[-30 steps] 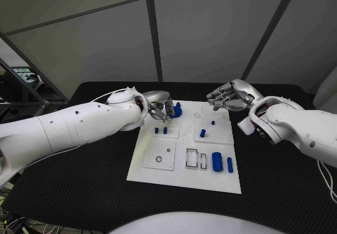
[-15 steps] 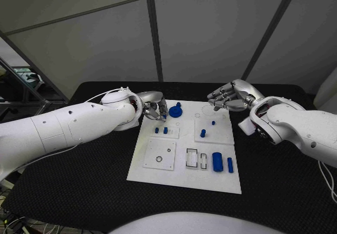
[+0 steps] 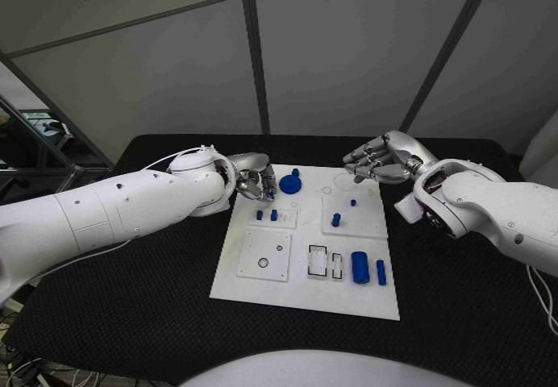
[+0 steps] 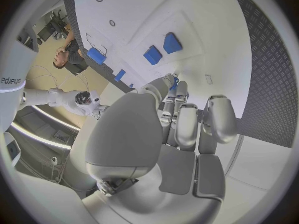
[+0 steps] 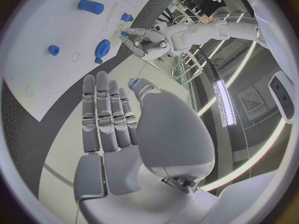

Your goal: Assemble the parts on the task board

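Blue cylinder lies lengthwise along the task board; both hands curled, the left holding a small blue part, the right empty.

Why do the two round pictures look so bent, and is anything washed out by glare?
Left wrist view: a fisheye lens curves the task board edges, and the left hand looms large. Right wrist view: the same bending; bright ceiling strips glare at the side, beyond the right hand. Head view: straight lines, even light, white task board stark against the black table.

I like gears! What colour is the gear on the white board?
Blue gear, best in the right wrist view.
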Action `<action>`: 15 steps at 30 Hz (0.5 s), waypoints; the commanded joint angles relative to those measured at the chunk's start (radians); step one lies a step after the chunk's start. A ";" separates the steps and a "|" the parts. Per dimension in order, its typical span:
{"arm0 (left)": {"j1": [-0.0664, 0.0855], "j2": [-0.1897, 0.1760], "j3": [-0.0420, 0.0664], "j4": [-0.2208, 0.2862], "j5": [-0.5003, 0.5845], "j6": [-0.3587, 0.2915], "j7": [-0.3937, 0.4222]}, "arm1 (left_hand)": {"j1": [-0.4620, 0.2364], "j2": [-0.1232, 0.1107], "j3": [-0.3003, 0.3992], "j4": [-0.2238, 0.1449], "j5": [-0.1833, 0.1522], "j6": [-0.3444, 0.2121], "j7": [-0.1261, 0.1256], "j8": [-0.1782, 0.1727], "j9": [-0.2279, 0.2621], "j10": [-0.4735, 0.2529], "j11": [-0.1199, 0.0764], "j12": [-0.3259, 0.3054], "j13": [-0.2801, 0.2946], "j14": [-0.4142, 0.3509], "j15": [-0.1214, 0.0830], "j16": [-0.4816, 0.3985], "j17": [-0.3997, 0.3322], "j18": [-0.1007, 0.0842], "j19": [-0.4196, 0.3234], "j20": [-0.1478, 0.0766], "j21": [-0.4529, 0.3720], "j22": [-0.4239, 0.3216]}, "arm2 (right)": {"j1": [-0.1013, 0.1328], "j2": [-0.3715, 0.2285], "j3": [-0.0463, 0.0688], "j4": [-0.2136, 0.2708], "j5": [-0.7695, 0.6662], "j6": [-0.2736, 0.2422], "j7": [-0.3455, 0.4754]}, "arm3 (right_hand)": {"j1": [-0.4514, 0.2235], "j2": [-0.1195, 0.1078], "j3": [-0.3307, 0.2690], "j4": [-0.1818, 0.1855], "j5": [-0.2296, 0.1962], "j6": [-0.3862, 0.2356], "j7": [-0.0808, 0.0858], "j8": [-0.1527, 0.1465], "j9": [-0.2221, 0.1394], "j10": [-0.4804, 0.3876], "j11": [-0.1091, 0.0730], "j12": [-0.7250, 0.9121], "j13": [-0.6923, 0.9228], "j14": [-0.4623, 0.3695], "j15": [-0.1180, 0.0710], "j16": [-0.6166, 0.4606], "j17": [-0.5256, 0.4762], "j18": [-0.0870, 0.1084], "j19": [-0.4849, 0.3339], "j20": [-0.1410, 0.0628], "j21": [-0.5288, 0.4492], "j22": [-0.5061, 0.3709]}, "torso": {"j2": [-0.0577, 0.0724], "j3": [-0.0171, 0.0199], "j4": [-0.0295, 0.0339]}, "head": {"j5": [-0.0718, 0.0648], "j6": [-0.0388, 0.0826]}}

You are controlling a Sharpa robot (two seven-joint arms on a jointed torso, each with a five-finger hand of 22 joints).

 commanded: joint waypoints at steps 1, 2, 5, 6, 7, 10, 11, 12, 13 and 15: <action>-0.001 0.004 0.001 -0.007 0.004 0.018 -0.008 | -0.012 0.000 0.007 0.000 -0.004 0.005 0.000 -0.005 0.002 0.008 -0.001 -0.006 -0.002 0.002 0.001 -0.001 -0.004 -0.012 0.006 0.001 0.001 0.037 | 0.001 0.000 0.001 0.001 0.003 0.005 0.009 | -0.002 0.007 0.006 -0.002 0.005 -0.002 0.000 0.005 -0.001 0.001 0.004 0.004 -0.001 0.005 0.000 -0.003 0.001 0.002 0.006 -0.002 -0.005 -0.001 | 0.000 -0.0003 0.0000 | 0.001 -0.001; -0.001 0.005 0.001 -0.009 0.004 0.019 -0.009 | -0.012 0.000 0.007 0.000 -0.004 0.005 0.000 -0.005 0.002 0.008 -0.001 -0.006 -0.002 0.002 0.001 -0.002 -0.005 -0.012 0.006 0.002 0.001 0.037 | 0.001 0.000 0.001 0.001 0.003 0.005 0.009 | -0.001 0.008 0.007 -0.003 0.005 -0.002 0.000 0.006 -0.001 0.001 0.004 0.004 -0.002 0.006 0.000 -0.004 0.001 0.002 0.007 -0.002 -0.005 -0.001 | 0.000 -0.0001 0.0000 | 0.001 -0.001; -0.003 0.009 0.001 -0.013 0.004 0.022 -0.008 | -0.012 0.000 0.007 0.000 -0.004 0.005 0.000 -0.005 0.002 0.008 -0.001 -0.006 -0.002 0.002 0.001 -0.002 -0.005 -0.012 0.006 0.002 0.001 0.037 | 0.001 0.000 0.001 0.002 0.003 0.005 0.009 | -0.001 0.008 0.007 -0.003 0.005 -0.002 0.000 0.006 -0.001 0.001 0.004 0.004 -0.002 0.006 0.000 -0.004 0.001 0.002 0.007 -0.002 -0.005 -0.001 | 0.000 -0.0002 0.0001 | 0.001 -0.001; -0.003 0.010 0.001 -0.014 0.004 0.023 -0.008 | -0.012 0.000 0.007 0.000 -0.004 0.005 0.000 -0.005 0.002 0.008 -0.001 -0.006 -0.002 0.002 0.001 -0.002 -0.005 -0.012 0.006 0.002 0.001 0.037 | 0.001 0.000 0.001 0.002 0.003 0.005 0.009 | -0.001 0.008 0.007 -0.003 0.005 -0.002 0.000 0.006 -0.001 0.001 0.004 0.004 -0.002 0.006 0.000 -0.004 0.001 0.002 0.007 -0.002 -0.005 -0.001 | 0.000 -0.0003 0.0004 | 0.001 -0.002; -0.004 0.011 0.001 -0.015 0.004 0.023 -0.008 | -0.012 0.000 0.007 0.000 -0.004 0.005 0.000 -0.005 0.002 0.008 -0.001 -0.006 -0.002 0.002 0.001 -0.002 -0.005 -0.012 0.006 0.002 0.001 0.037 | 0.001 0.000 0.001 0.002 0.003 0.005 0.009 | -0.001 0.008 0.007 -0.003 0.005 -0.002 0.000 0.006 -0.001 0.001 0.004 0.004 -0.002 0.006 0.000 -0.004 0.001 0.002 0.007 -0.002 -0.005 -0.001 | 0.000 -0.0002 0.0004 | 0.001 -0.002; -0.005 0.015 0.001 -0.018 0.004 0.027 -0.008 | -0.012 0.000 0.007 0.000 -0.004 0.005 0.000 -0.005 0.002 0.008 -0.001 -0.006 -0.002 0.002 0.001 -0.002 -0.005 -0.012 0.006 0.002 0.001 0.037 | 0.001 0.001 0.001 0.002 0.003 0.005 0.009 | -0.001 0.008 0.007 -0.003 0.005 -0.002 0.000 0.006 -0.001 0.001 0.004 0.004 -0.002 0.006 0.000 -0.004 0.001 0.002 0.007 -0.002 -0.005 -0.001 | 0.000 -0.0001 0.0003 | 0.000 -0.002; -0.005 0.015 0.001 -0.018 0.004 0.028 -0.008 | -0.012 0.000 0.007 0.000 -0.004 0.005 0.000 -0.005 0.002 0.008 -0.001 -0.006 -0.002 0.002 0.001 -0.002 -0.005 -0.012 0.006 0.002 0.001 0.037 | 0.001 0.001 0.001 0.002 0.003 0.005 0.009 | -0.001 0.008 0.007 -0.003 0.005 -0.002 0.000 0.006 -0.001 0.001 0.004 0.004 -0.002 0.006 0.000 -0.004 0.001 0.002 0.007 -0.002 -0.005 -0.001 | 0.000 -0.0002 0.0002 | 0.001 -0.002; -0.006 0.016 0.001 -0.018 0.004 0.029 -0.008 | -0.012 0.000 0.007 0.000 -0.004 0.005 0.000 -0.005 0.002 0.008 -0.001 -0.006 -0.002 0.002 0.001 -0.002 -0.005 -0.012 0.006 0.002 0.001 0.037 | 0.001 0.001 0.001 0.002 0.003 0.005 0.009 | -0.001 0.008 0.007 -0.003 0.005 -0.002 0.000 0.006 -0.001 0.001 0.004 0.004 -0.002 0.006 0.000 -0.004 0.001 0.002 0.007 -0.002 -0.005 -0.001 | 0.000 -0.0001 0.0001 | 0.001 -0.002; -0.006 0.016 0.001 -0.019 0.004 0.031 -0.008 | -0.012 0.000 0.007 0.000 -0.004 0.005 0.000 -0.005 0.002 0.008 -0.001 -0.006 -0.002 0.002 0.001 -0.002 -0.005 -0.012 0.006 0.002 0.001 0.037 | 0.001 0.001 0.001 0.002 0.003 0.005 0.009 | -0.001 0.008 0.007 -0.003 0.005 -0.002 0.000 0.006 -0.001 0.001 0.004 0.004 -0.002 0.006 0.000 -0.004 0.001 0.002 0.007 -0.002 -0.005 -0.001 | 0.000 -0.0001 0.0001 | 0.001 -0.002; -0.006 0.017 0.001 -0.020 0.004 0.035 -0.009 | -0.012 0.000 0.007 0.000 -0.004 0.005 0.000 -0.005 0.002 0.008 -0.001 -0.006 -0.002 0.002 0.001 -0.002 -0.005 -0.012 0.006 0.002 0.001 0.037 | 0.001 0.001 0.001 0.002 0.003 0.005 0.009 | -0.001 0.008 0.007 -0.003 0.005 -0.002 0.000 0.006 -0.001 0.001 0.004 0.004 -0.002 0.006 0.000 -0.004 0.001 0.002 0.007 -0.002 -0.005 -0.001 | 0.000 -0.0001 0.0001 | 0.001 -0.002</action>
